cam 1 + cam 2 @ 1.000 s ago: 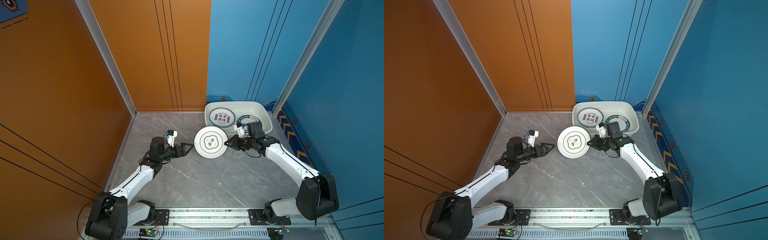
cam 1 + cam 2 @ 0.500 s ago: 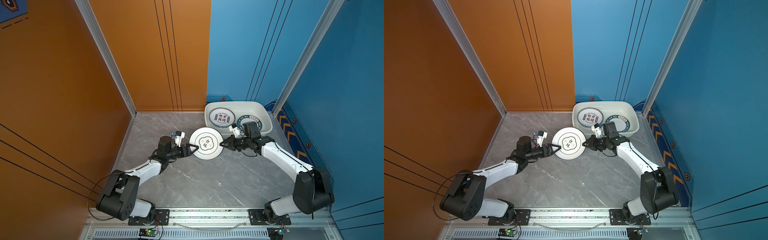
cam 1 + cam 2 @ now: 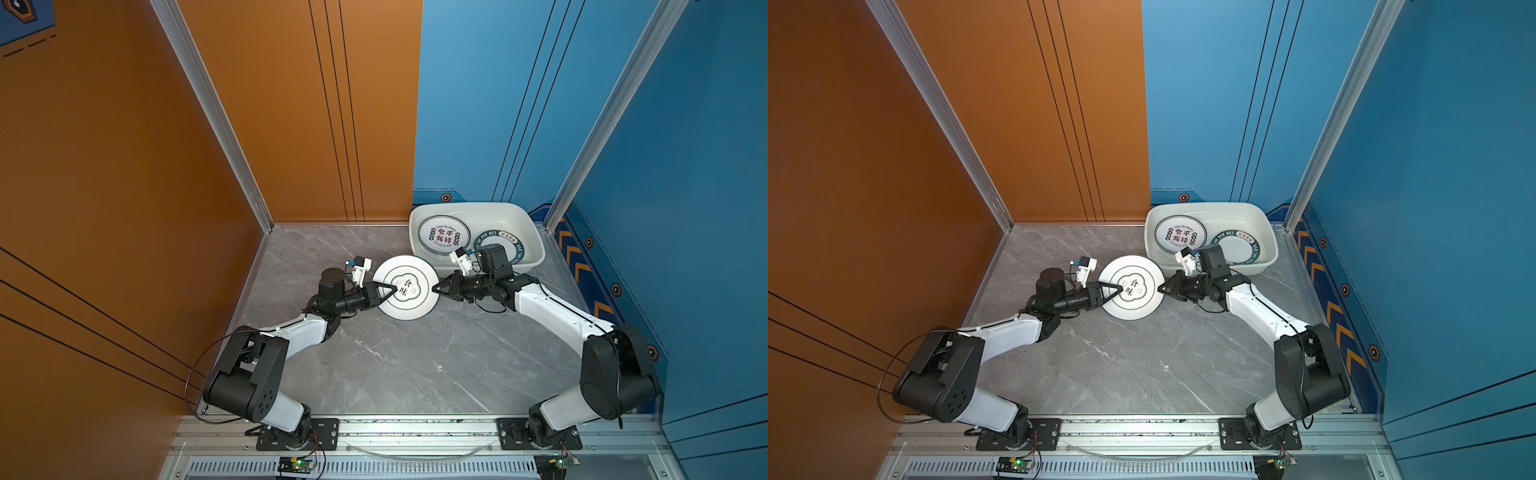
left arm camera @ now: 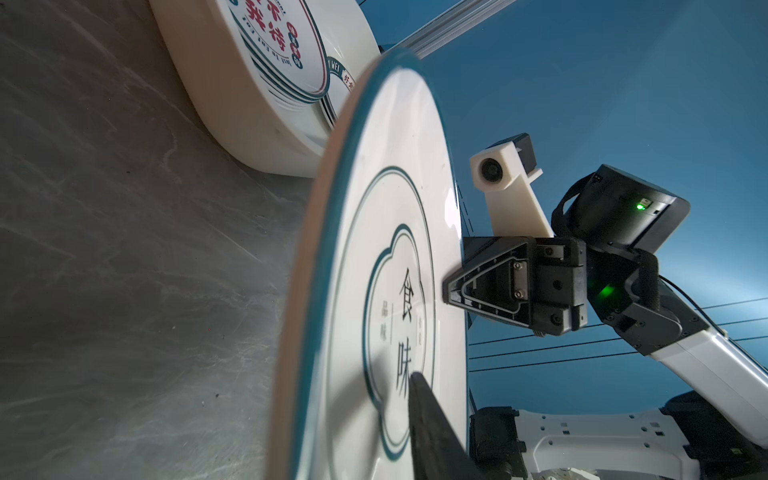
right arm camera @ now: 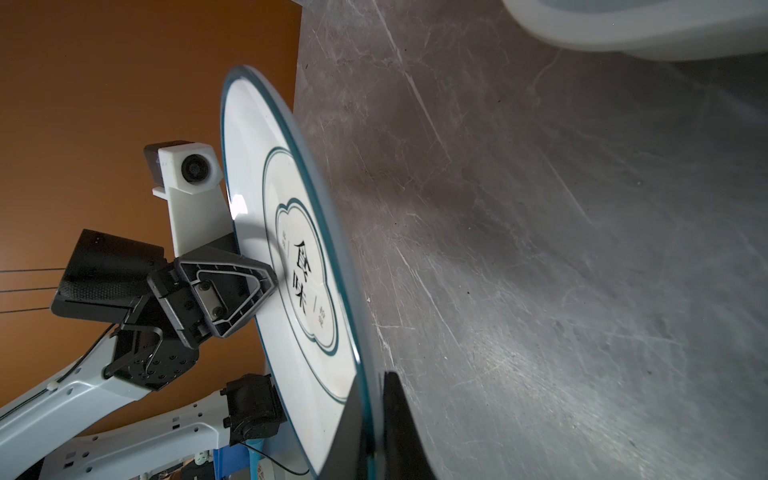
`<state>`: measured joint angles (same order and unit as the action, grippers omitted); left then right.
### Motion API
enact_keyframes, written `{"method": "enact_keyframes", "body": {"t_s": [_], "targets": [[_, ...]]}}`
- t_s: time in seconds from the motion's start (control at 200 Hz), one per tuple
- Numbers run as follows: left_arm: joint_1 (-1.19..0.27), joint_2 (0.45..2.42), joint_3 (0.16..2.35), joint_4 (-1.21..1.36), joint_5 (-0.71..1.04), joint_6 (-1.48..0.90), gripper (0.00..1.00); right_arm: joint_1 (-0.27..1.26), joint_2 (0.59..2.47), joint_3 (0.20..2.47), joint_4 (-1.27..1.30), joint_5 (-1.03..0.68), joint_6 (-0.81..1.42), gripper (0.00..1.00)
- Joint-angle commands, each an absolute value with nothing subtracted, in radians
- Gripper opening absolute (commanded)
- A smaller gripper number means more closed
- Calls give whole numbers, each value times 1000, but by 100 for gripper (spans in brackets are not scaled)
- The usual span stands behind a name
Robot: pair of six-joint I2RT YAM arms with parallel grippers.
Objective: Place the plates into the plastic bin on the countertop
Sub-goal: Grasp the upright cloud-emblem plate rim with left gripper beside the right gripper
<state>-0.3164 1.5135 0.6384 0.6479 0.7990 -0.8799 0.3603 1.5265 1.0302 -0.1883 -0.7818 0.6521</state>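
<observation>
- Glazed white and slick — risks slipping the plate [image 3: 405, 287] out of the right gripper [image 3: 436, 287], pinched tight on its bin-side rim.
- Cannot tell whether the left gripper [image 3: 390, 289] bites yet: upper finger on the face, lower hidden.
- Hangs clear of the countertop [image 3: 395, 365], just beside the plastic bin [image 3: 478, 204] — could clip its rim.
- Inside: lettered stack of plates [image 3: 444, 236], teal-banded plate [image 3: 505, 235] beside it.

White arm shells [image 3: 552, 309], black joints [image 3: 615, 376], green indicator lights [image 4: 642, 205].
</observation>
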Motion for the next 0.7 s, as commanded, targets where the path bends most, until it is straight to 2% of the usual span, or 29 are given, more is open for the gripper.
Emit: {"method": "enact_keyframes", "body": {"t_s": [0.0, 0.31, 0.36, 0.425, 0.446, 0.511, 0.626, 0.696], "targets": [[-336, 1526, 663, 685, 848, -880, 25, 373, 1546, 1020, -99, -834, 672, 0], [-340, 1529, 673, 685, 859, -888, 16, 370, 1567, 998, -63, -848, 675, 0], [-341, 1529, 676, 670, 858, -886, 12, 370, 1568, 993, -56, -850, 676, 0], [-342, 1527, 686, 633, 857, -872, 0, 368, 1571, 987, -51, -852, 676, 2], [-343, 1528, 689, 622, 857, -867, 0, 368, 1569, 984, -49, -853, 676, 2], [-346, 1523, 691, 606, 856, -854, 0, 367, 1570, 979, -41, -857, 676, 8], [-351, 1512, 690, 594, 858, -845, 0, 353, 1571, 964, 0, -882, 680, 29], [-355, 1508, 693, 592, 865, -847, 0, 337, 1578, 957, 48, -917, 686, 37]]}}
